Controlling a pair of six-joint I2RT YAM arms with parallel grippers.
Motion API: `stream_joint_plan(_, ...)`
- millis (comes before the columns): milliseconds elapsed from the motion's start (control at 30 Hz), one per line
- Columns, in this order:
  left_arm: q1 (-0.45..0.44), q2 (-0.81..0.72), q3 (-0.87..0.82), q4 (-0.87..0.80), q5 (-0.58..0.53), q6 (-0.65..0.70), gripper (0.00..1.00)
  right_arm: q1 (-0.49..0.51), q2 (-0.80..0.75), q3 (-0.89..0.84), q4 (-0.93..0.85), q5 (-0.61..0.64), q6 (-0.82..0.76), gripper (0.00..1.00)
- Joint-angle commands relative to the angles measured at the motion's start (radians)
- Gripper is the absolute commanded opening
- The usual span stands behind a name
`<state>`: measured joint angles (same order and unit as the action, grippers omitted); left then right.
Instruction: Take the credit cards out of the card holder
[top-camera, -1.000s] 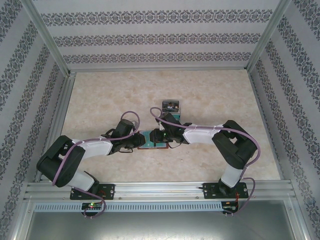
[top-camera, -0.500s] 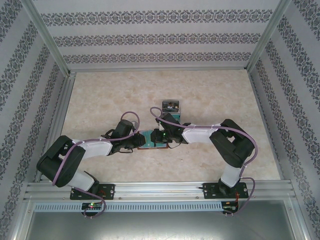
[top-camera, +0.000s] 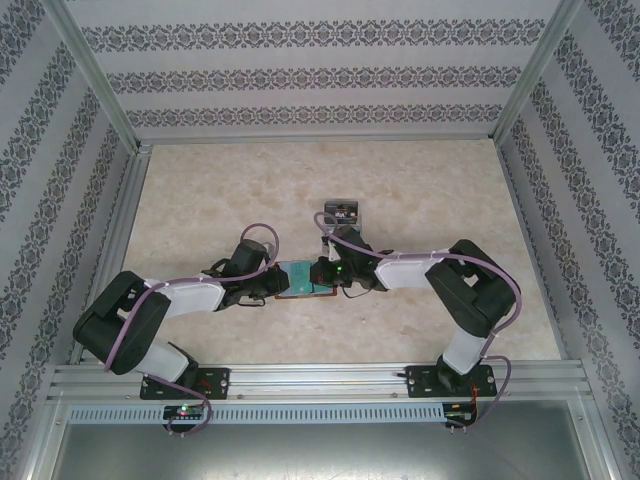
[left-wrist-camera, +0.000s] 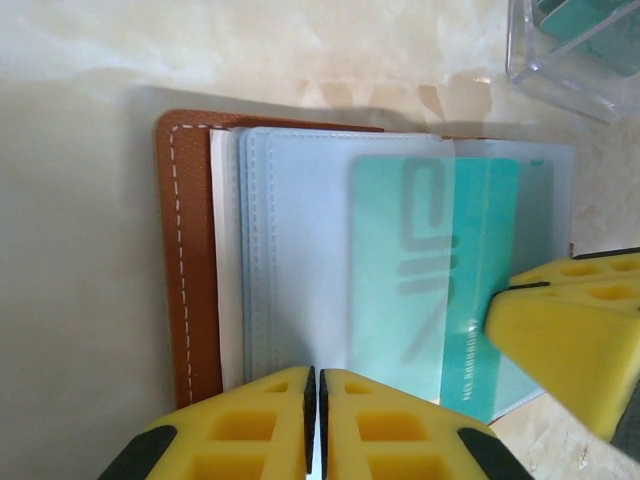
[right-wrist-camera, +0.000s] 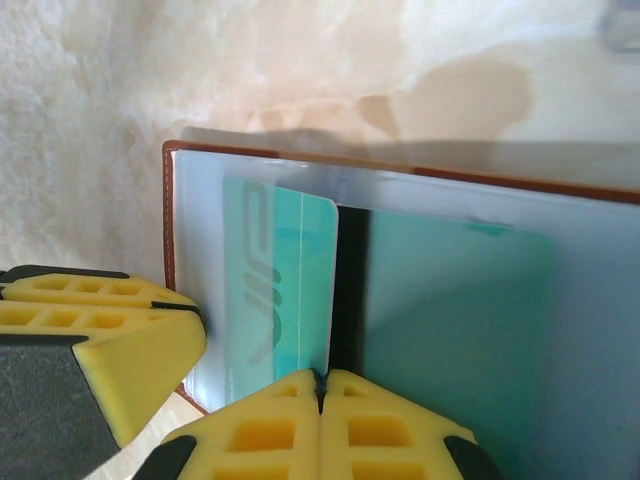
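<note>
The card holder (top-camera: 303, 279) lies open on the tabletop (top-camera: 430, 190) between my arms. My left fingers (left-wrist-camera: 250, 425) are clenched at its near edge, apparently pinching a clear sleeve (left-wrist-camera: 290, 250). My right fingers (right-wrist-camera: 400, 425) grip the edge of a teal card (right-wrist-camera: 290, 280).

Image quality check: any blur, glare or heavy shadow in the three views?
Top view: even light, no glare, card holder tiny in frame. Left wrist: left hand soft, holder stitching sharp, grey shadow on the table beside it. Right wrist: right hand blurred, frosted sleeve hazes the teal card, brownish shadow patches on the table above.
</note>
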<state>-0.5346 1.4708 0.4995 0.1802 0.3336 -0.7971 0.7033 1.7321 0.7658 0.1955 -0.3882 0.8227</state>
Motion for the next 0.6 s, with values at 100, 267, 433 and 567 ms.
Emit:
stream_joint_plan(100,0.007,-0.005,-0.007,-0.091,-0.033,0.002,0.13,-0.064,-0.095,-0.085,0.036,-0.051,0.026,0.0)
stream_joint_plan(267,0.008,-0.033,-0.001,-0.099,-0.018,0.01,0.14,-0.098,-0.201,-0.115,0.004,-0.077,0.018,0.0)
stream_joint_plan(433,0.008,-0.109,0.012,-0.119,0.006,0.026,0.17,-0.108,-0.341,-0.107,-0.119,-0.052,-0.063,0.0)
stream_joint_plan(567,0.008,-0.217,0.031,-0.155,0.022,0.038,0.25,-0.106,-0.436,-0.058,-0.261,0.015,-0.173,0.0)
